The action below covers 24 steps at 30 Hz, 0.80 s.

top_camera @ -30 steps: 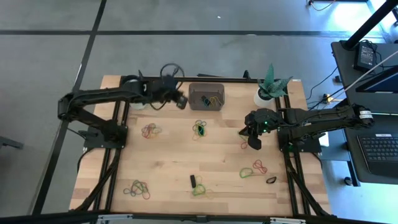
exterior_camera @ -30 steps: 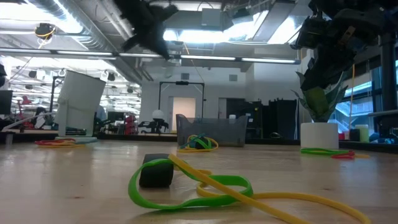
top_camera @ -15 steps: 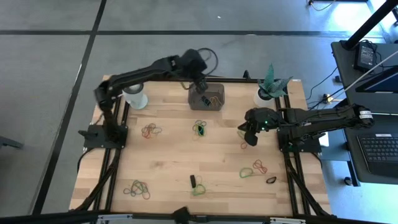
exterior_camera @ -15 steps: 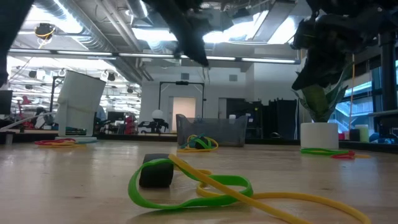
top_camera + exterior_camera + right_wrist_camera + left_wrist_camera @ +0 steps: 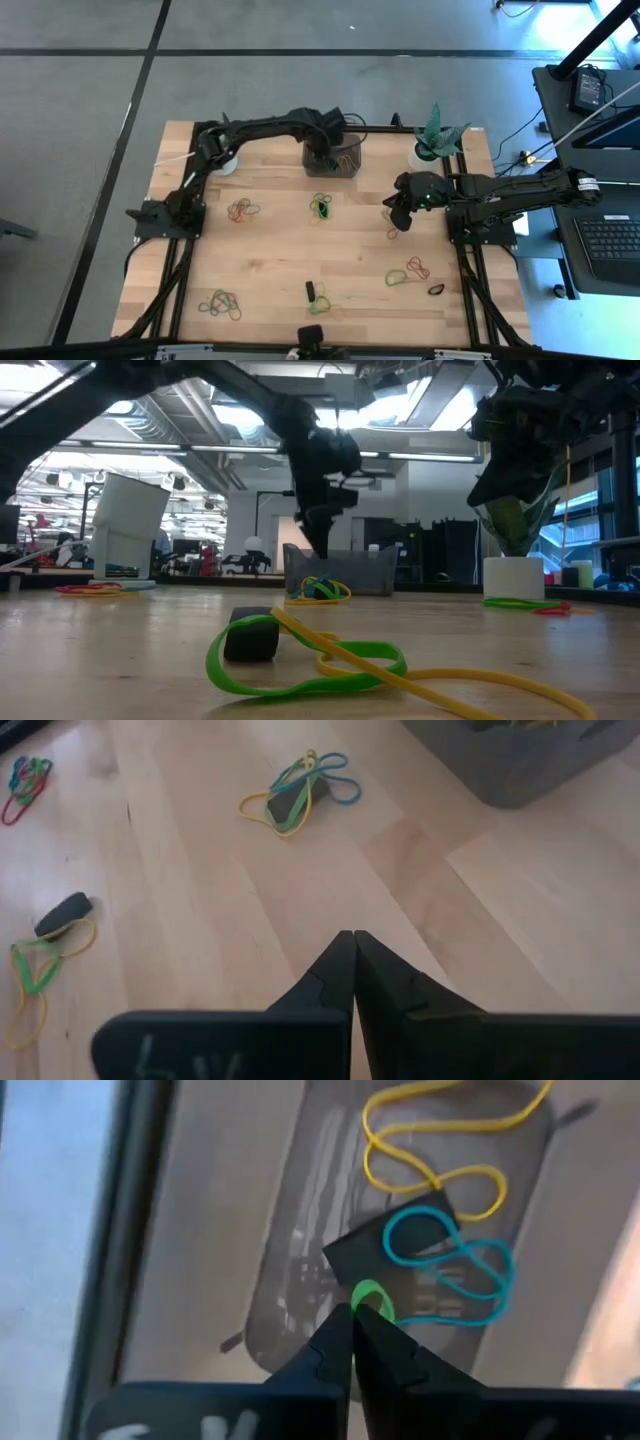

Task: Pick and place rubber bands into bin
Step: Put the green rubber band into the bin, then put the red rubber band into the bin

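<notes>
The bin (image 5: 345, 160) stands at the table's far edge, with a yellow band (image 5: 430, 1150), a teal band (image 5: 450, 1270) and a black piece inside. My left gripper (image 5: 352, 1312) hangs over the bin's left part (image 5: 322, 155), pointing steeply down. It is shut on a small green rubber band (image 5: 372, 1296). My right gripper (image 5: 400, 222) hovers shut over the table's right side with nothing in it (image 5: 352, 935). Loose clusters of rubber bands lie on the wood (image 5: 241, 209), (image 5: 321, 207), (image 5: 219, 303), (image 5: 408, 270). My left gripper pinches the green rubber band between its two fingertips, and only a short loop (image 5: 372, 1296) shows beyond them. The fingers come from above, slanting steeply down into the bin's opening. The loop sits over the bin's inside, just above the black piece.
A white cup (image 5: 222, 160) stands at the far left and a white plant pot (image 5: 425, 152) at the far right. More bands and a black piece (image 5: 311, 291) lie near the front, and a dark band (image 5: 436, 290) lies front right. Bare wood lies in the middle.
My left gripper has swung from beside the white cup toward the table's right along the far edge. It has then come down over the bin, rolling about its own axis and staying shut. My right gripper's wrist has turned a little in place.
</notes>
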Motion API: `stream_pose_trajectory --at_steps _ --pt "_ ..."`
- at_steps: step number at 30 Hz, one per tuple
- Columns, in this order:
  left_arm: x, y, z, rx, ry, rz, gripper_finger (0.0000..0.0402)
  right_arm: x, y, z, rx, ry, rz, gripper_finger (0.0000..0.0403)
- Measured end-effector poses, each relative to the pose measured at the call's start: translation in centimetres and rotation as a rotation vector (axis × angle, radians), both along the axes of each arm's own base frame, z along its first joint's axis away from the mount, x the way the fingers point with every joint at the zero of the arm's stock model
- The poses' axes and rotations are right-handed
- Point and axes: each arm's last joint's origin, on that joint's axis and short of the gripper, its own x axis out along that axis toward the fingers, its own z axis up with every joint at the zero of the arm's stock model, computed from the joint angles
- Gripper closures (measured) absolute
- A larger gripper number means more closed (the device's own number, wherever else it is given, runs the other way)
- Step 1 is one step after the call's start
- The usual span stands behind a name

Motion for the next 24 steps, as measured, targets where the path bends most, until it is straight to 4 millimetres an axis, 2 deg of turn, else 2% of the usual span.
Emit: stream_pose_trajectory --at_steps 5,9,13,24 --pt "0.4 0.2 -2.4 -0.018 0.054 -0.028 0.0398 0.0 0.0 0.0 0.011 -0.002 -0.01 0.0391" --pt "0.5 0.3 -3.4 -0.027 0.073 -0.03 0.0396 0.0 0.0 0.0 0.043 -0.009 -0.039 0.0391" --pt "0.6 0.3 -3.5 -0.027 0.074 -0.03 0.0378 0.0 0.0 0.0 0.063 -0.012 -0.057 0.0391" --pt "0.8 -0.4 -3.3 -0.002 0.091 -0.026 0.0287 0.0 0.0 0.0 0.053 -0.009 -0.048 0.0391"
